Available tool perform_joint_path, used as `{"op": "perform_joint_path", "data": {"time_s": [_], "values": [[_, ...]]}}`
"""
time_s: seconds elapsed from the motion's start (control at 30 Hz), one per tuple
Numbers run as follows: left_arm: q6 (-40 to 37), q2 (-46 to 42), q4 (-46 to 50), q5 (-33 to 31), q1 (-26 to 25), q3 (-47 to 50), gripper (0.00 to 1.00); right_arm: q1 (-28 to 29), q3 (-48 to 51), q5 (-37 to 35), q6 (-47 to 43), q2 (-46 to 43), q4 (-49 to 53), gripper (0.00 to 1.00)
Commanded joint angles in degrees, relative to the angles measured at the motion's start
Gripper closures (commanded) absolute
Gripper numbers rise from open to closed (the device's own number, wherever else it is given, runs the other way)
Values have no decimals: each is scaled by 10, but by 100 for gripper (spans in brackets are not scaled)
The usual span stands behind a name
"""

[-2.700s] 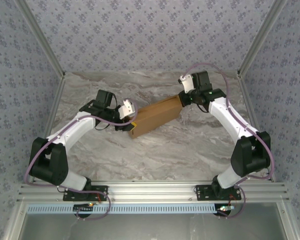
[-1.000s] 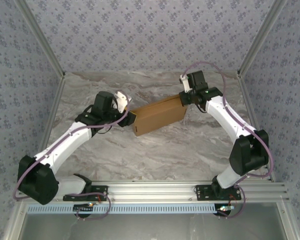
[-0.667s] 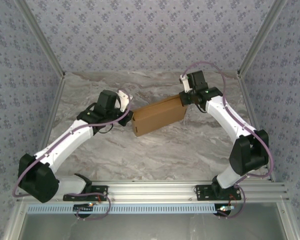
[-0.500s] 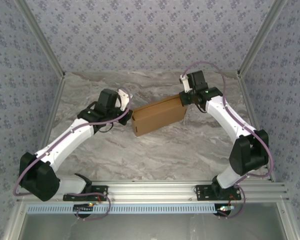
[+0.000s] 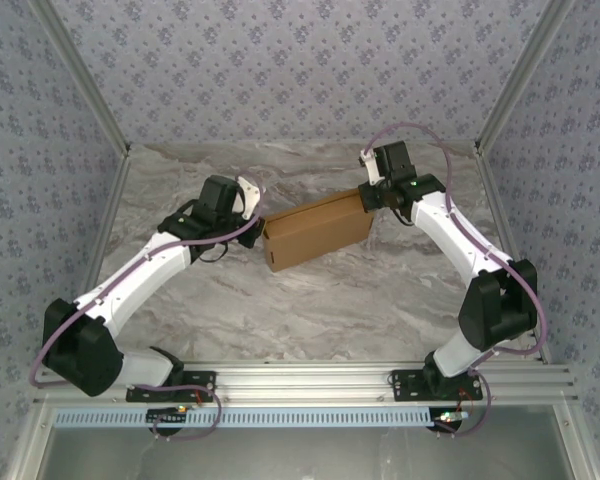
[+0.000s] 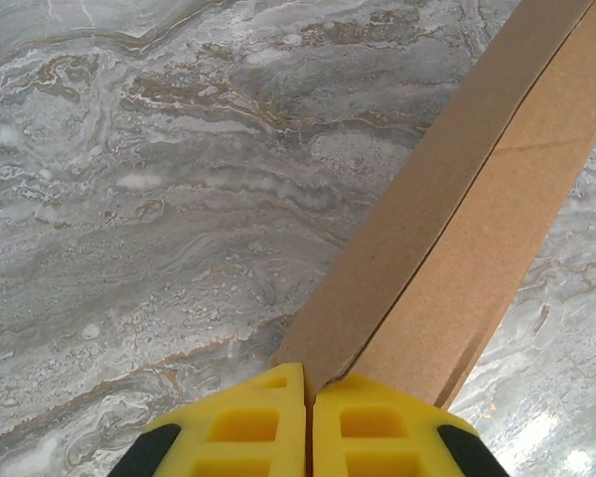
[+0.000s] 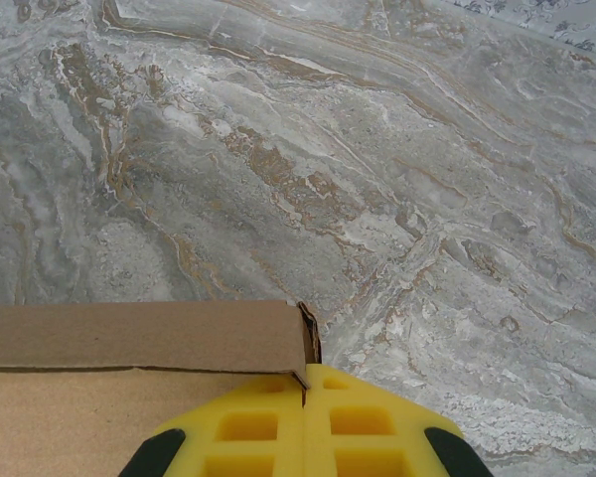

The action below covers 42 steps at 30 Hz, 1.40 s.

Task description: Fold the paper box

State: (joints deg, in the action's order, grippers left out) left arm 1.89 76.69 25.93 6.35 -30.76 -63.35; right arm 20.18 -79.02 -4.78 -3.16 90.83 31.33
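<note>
The paper box point(image 5: 318, 230) is a brown cardboard mailer, folded into a shallow closed shape, lying at a slant mid-table. My left gripper point(image 5: 255, 208) is at its left end. In the left wrist view the yellow fingertips point(image 6: 268, 397) are pressed together at the box point(image 6: 447, 229) corner, with the cardboard edge running into the slit of the left gripper point(image 6: 308, 383). My right gripper point(image 5: 365, 197) meets the right end. In the right wrist view the right gripper point(image 7: 305, 383) is shut at the box point(image 7: 129, 338) corner, and the corner's edge enters its slit.
The marble tabletop point(image 5: 310, 300) lies bare around the box. Aluminium frame posts point(image 5: 100, 215) and patterned walls bound the left, right and back sides. The arm bases sit on the rail point(image 5: 300, 378) at the near edge.
The left gripper stayed at the box's left end, where it rose a little, turned and closed. The box shifted a little to the right. The right arm barely moved.
</note>
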Motion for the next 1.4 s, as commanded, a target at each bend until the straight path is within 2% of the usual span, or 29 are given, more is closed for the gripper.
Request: {"op": "perform_joint_path", "data": {"time_s": [0.0,0.03,0.2,0.3,0.37,0.53,0.63,0.73,0.8,0.83,1.1,1.37], "values": [[27,2,25,-2,-3,-9,93,5,4,3,13,11,39,97],[29,1,24,-2,-3,-9,93,5,4,3,14,11,39,97],[26,-6,34,-11,-2,-5,78,5,4,4,14,10,39,97],[23,-10,37,-6,-2,-2,76,5,5,4,13,10,38,97],[20,-8,41,-6,-2,-1,76,5,5,5,14,11,38,97],[20,1,42,-1,-2,-3,88,5,5,5,14,11,36,97],[33,-4,33,-4,-2,-1,92,5,8,6,15,11,36,97],[68,-15,9,-6,-2,6,94,5,11,7,18,10,35,97],[110,-18,1,-15,-2,4,92,6,15,9,21,8,34,97],[134,-16,-3,-19,-2,2,95,6,17,10,23,7,34,97],[295,5,-54,12,-2,5,100,21,26,8,32,1,34,97],[374,-1,-91,11,0,23,100,22,34,6,32,-6,34,97]]}}
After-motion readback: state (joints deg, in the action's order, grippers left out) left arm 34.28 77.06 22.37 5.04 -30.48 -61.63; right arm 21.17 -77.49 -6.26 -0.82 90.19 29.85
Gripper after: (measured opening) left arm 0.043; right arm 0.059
